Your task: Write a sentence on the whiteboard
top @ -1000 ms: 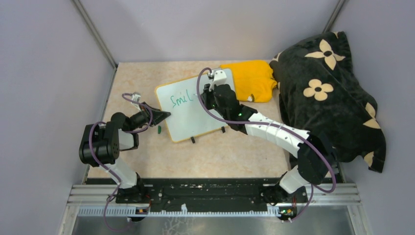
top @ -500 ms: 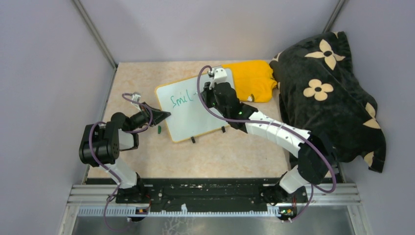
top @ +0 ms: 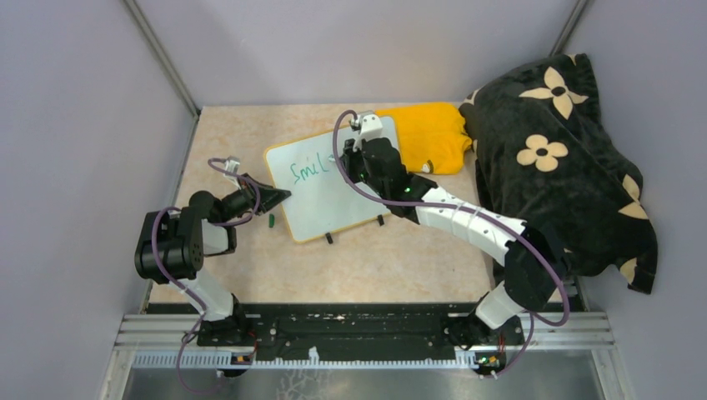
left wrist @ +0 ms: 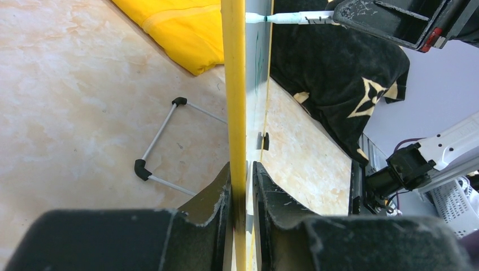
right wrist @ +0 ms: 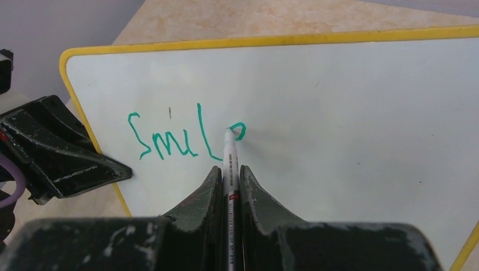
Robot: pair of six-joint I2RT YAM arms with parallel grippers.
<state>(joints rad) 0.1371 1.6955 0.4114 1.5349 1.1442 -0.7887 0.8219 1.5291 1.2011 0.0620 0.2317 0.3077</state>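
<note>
Right tool shifted left, pinching marker, left tool clamping whiteboard (cloth behind)

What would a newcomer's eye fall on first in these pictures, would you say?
Probably the green writing, "Smil" plus a half-formed letter, on the whiteboard, with the marker in the right gripper touching it. Next, the left gripper clamped on the board's yellow rim, and the big black flowered cloth at far right.
</note>
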